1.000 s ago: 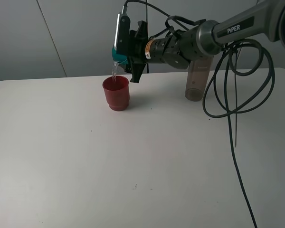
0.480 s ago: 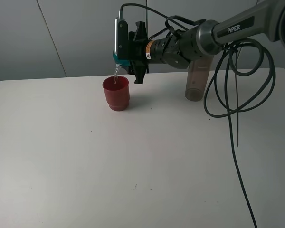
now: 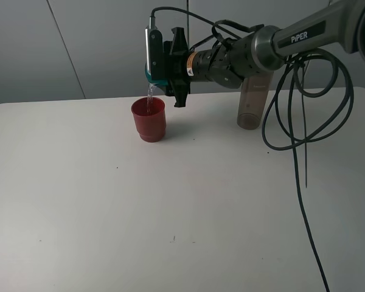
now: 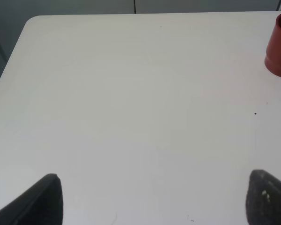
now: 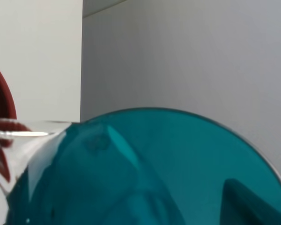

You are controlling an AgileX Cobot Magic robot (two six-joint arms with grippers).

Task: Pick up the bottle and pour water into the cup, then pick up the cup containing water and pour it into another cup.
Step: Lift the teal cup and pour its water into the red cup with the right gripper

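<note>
My right gripper (image 3: 160, 70) is shut on the teal cup (image 3: 152, 78) and holds it tipped on its side just above the red cup (image 3: 149, 120). A thin stream of water (image 3: 149, 97) runs from the teal cup's rim into the red cup. In the right wrist view the teal cup (image 5: 145, 173) fills the frame, with the red cup's rim (image 5: 1, 117) at the edge. The smoky bottle (image 3: 252, 100) stands upright behind the right arm, partly hidden by it. My left gripper (image 4: 152, 199) is open, low over bare table, with the red cup (image 4: 280, 47) far off.
The white table (image 3: 170, 201) spreads wide in front of the red cup. Black cables (image 3: 301, 121) hang from the right arm and trail down the table's right side. A grey wall stands behind the table's back edge.
The right gripper has rolled the teal cup a little further over. The pouring goes on. The red cup and bottle have not moved.
</note>
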